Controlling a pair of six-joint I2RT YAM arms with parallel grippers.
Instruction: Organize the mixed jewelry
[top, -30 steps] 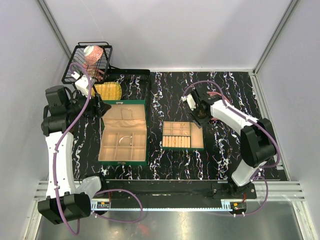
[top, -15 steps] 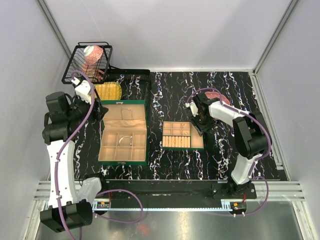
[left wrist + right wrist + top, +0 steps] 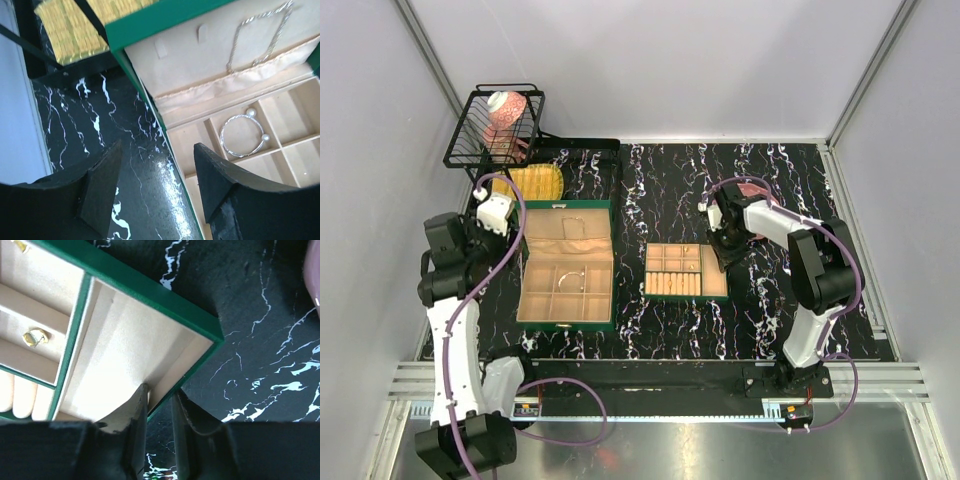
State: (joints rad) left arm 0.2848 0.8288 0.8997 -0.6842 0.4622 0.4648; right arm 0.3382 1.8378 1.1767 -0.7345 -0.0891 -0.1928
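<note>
White walls close in a black, white-veined counter (image 3: 670,180). From above, a wire basket (image 3: 495,125) stands at the far left corner. A large green box (image 3: 567,268) lies open towards the left edge, and a small green tray (image 3: 685,270) sits near the middle. Both are lined with matte beige compartments. A pink plate (image 3: 752,188) shows partly behind the right arm. The jewelry (image 3: 572,275) is spread over both containers, though most pieces are too small to read from here.

On the left wrist view, the left fingers (image 3: 102,185) stand wide and hold nothing, over bare counter just beside the box's left wall. A silver bangle (image 3: 243,135), a thin open hoop of twisted wire tipped with two pearls, lies flat in a compartment. A silver chain (image 3: 260,37) hangs limp in the lid's pocket.

On the right wrist view, the right fingers (image 3: 135,415) are narrow and straddle the tray's corner wall, one inside and one outside. Whether they pinch it cannot be told. A gold stud (image 3: 35,336) rests in a nearby cell.

Every piece looks light, hard and slippery, and likely to skid on the soft lining. The bangle is probably best pinched across its wire, away from the pearls, since the hoop may bend. The chain will sag and tangle, so it is likely best lifted from near its middle. The stud offers only its small body to grip.
</note>
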